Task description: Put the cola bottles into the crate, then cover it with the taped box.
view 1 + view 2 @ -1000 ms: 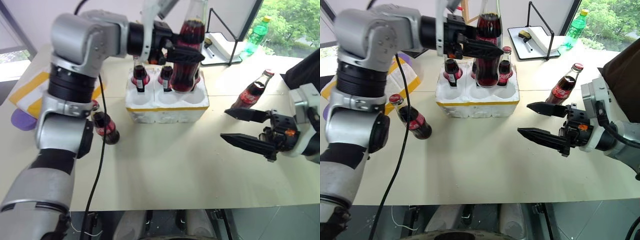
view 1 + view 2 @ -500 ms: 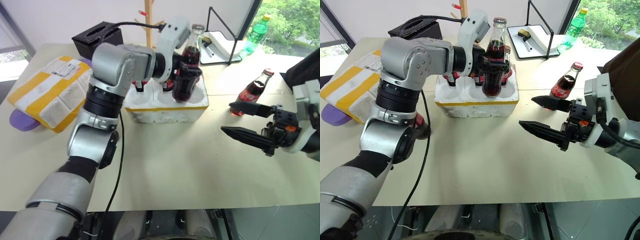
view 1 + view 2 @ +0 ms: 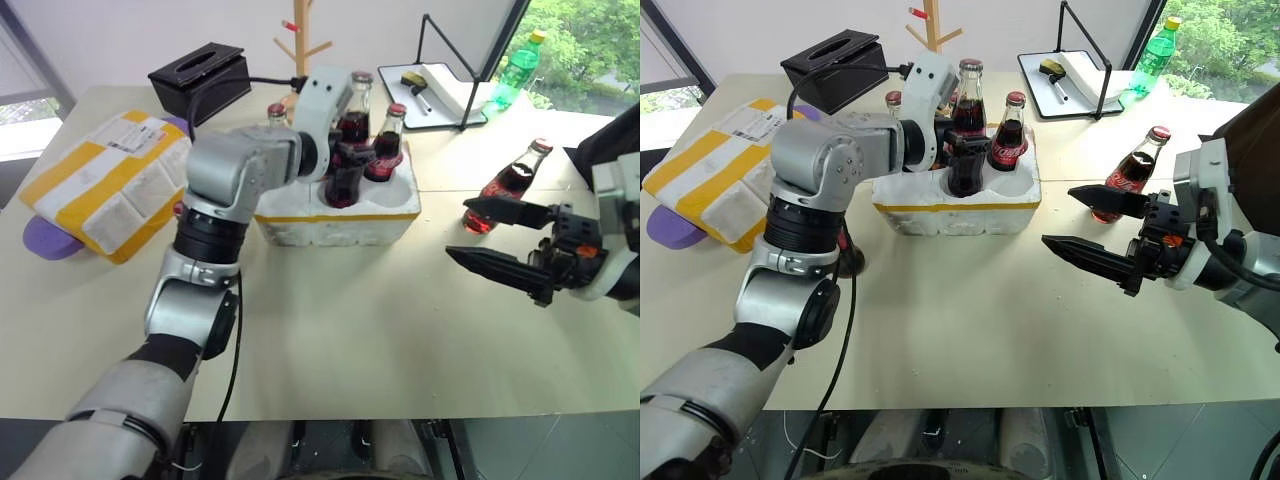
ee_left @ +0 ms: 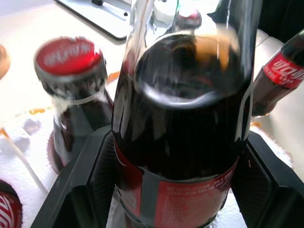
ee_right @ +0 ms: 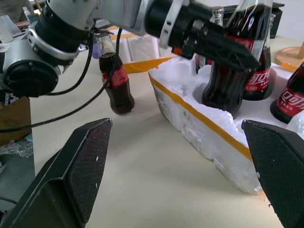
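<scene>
My left gripper (image 3: 348,160) is shut on a cola bottle (image 3: 352,125), which stands upright with its base down in a front well of the crate (image 3: 340,215). In the left wrist view the black fingers (image 4: 85,190) clamp that bottle (image 4: 185,142) from both sides. Three more cola bottles (image 3: 388,145) (image 3: 277,112) stand in back wells. Another bottle (image 3: 510,180) stands on the table at right, just behind my right gripper (image 3: 460,230), which hangs open and empty. One bottle (image 5: 115,80) stands on the table left of the crate. The taped box (image 3: 110,180) lies at far left.
A black tissue box (image 3: 200,75) and a wooden stand (image 3: 303,30) are behind the crate. A board on a black frame (image 3: 440,90) and a green plastic bottle (image 3: 515,65) are at the back right. A purple disc (image 3: 40,240) lies under the taped box.
My left gripper has come down with the cola bottle, from above the crate into a front well. The right gripper has stayed in place, open.
</scene>
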